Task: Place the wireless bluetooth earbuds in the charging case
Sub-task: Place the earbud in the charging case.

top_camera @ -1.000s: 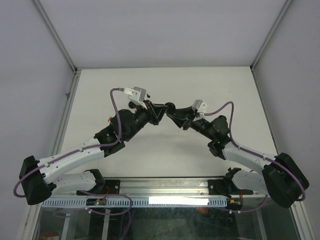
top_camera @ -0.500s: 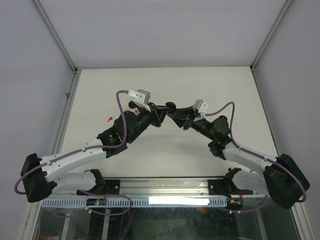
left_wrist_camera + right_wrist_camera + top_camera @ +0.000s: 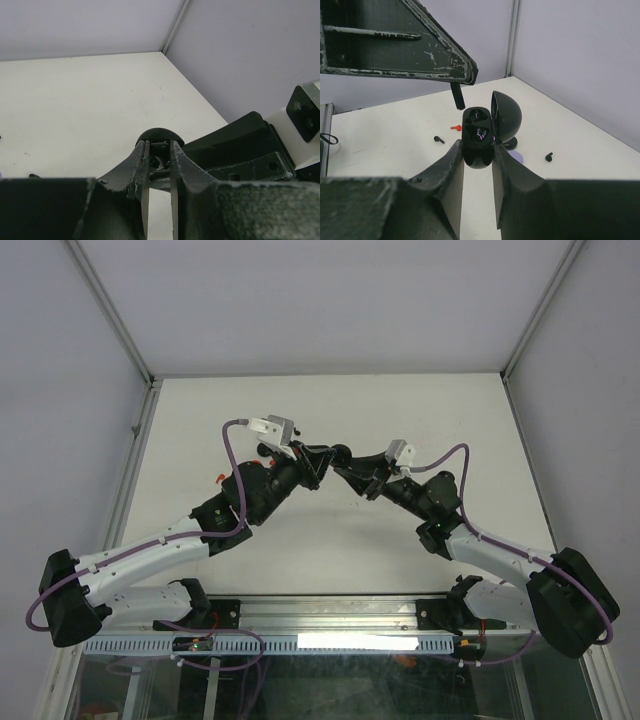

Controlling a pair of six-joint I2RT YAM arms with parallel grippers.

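My right gripper [image 3: 478, 153] is shut on an open black charging case [image 3: 479, 131], its lid [image 3: 506, 117] swung to the right and both wells showing. My left gripper [image 3: 469, 75] hangs just above and left of the case, shut on a black earbud [image 3: 458, 98] whose stem points down beside the case's rim. In the left wrist view the left gripper [image 3: 159, 148] pinches that small earbud [image 3: 159, 161], with the case's domed lid [image 3: 160, 135] right behind it. From above, the left gripper [image 3: 322, 462] and right gripper [image 3: 344, 471] meet at the case [image 3: 341, 451] over mid-table.
Loose on the white table lie a red earbud [image 3: 454, 127], a black earbud [image 3: 438, 139] and another black earbud [image 3: 549, 156]. A second dark case [image 3: 511, 145] and a pale purple one [image 3: 521, 159] sit behind the held case. Grey walls close the table's far sides.
The left arm nudged right toward the case, then eased back a little. The right arm and the case it holds stayed almost still. Both grips are unchanged.
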